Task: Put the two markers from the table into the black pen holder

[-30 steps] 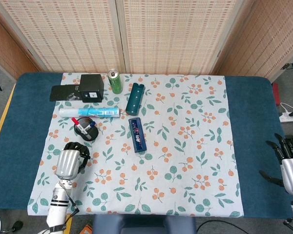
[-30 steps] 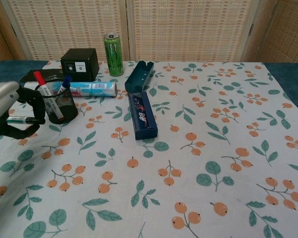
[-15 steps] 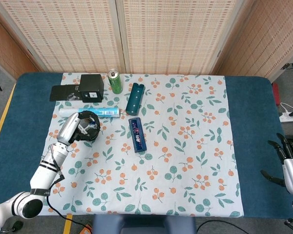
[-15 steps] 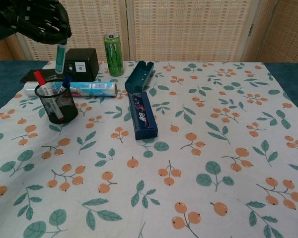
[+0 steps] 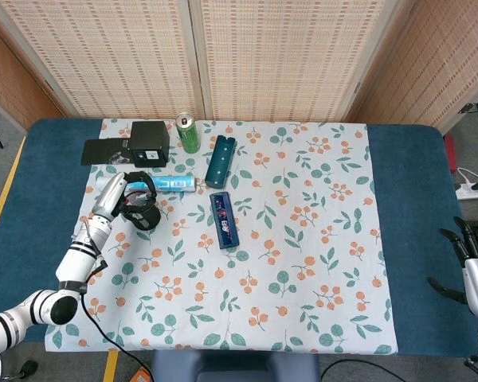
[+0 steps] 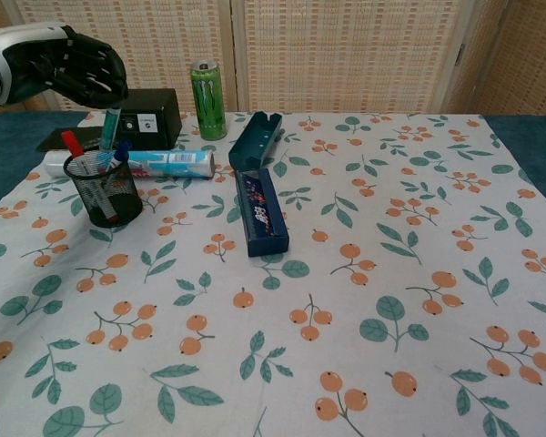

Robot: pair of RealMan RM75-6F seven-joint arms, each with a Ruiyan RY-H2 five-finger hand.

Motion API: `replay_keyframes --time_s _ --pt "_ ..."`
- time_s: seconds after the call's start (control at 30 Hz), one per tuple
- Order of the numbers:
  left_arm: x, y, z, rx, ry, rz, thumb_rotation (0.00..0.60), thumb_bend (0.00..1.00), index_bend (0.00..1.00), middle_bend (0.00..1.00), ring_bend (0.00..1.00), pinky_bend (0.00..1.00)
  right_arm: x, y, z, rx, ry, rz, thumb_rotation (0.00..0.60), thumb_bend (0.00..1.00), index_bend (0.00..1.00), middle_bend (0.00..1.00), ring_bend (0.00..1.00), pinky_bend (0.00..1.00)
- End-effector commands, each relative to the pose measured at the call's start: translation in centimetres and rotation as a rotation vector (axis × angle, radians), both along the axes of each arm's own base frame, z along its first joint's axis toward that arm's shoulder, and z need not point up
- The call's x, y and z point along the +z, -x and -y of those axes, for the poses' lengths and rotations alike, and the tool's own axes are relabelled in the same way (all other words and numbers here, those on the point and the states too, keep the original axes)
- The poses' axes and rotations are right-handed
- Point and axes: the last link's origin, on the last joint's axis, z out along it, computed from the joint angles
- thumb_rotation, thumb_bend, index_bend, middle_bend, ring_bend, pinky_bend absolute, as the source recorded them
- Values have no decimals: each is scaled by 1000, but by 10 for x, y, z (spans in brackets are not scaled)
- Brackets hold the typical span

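A black mesh pen holder stands on the floral cloth at the left, also seen in the head view as the pen holder. A red-capped marker and a blue-capped marker stand in it. My left hand hovers above the holder and grips the top of a teal marker, which hangs upright with its lower end inside the holder's rim. From the head camera, the left hand covers part of the holder. My right hand hovers open at the table's far right edge, holding nothing.
Behind the holder lie a blue-and-white roll and a black box. A green can stands at the back. A blue pencil case and its teal lid lie toward the middle of the cloth.
My left hand lifted the teal marker, carried it over the holder, and has now lowered its tip into the holder. The right hand stayed put.
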Motion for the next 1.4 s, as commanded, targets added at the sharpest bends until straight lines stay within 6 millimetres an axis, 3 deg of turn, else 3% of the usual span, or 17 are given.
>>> replay_keyframes --time_s 0.03,0.17,0.4,0.57,0.73,0.87,0.97,1.1,1.3,1.4 --pt "-5 7 0 20 21 3 600 329 595 622 280 245 -1 0 0 0 -6 0 600 0 213 36 100 0" --pt "-8 10 1 25 38 12 600 329 480 502 240 231 -1 0 0 -1 -4 -1 600 0 213 36 100 0" --pt "-4 7 0 -2 21 15 600 330 369 284 168 197 -1 -1 0 4 -6 2 600 0 213 36 100 0" --pt "2 7 4 -26 10 -33 600 331 332 214 125 170 0 -1 -1 5 -3 8 600 0 222 36 100 0" --pt "19 7 38 -156 -149 -309 600 331 333 234 129 170 0 -1 -1 7 -9 13 600 0 225 36 100 0" --pt "30 15 91 -223 -336 -570 600 332 326 234 133 184 0 -1 -1 12 -12 19 600 0 222 36 100 0" --pt "35 42 133 -187 -443 -727 600 331 280 216 133 190 -1 -2 -1 16 -19 21 600 0 219 36 100 0" --pt "37 86 168 -80 -426 -804 600 332 232 156 95 180 -3 -4 -2 24 -36 19 600 0 218 36 100 0" --pt "37 156 194 110 -241 -866 600 332 176 79 33 151 -3 -6 -3 31 -33 16 600 0 219 36 100 0" --pt "38 162 196 125 -223 -881 600 333 162 60 15 136 -3 -6 -3 31 -33 16 600 0 218 35 100 0"
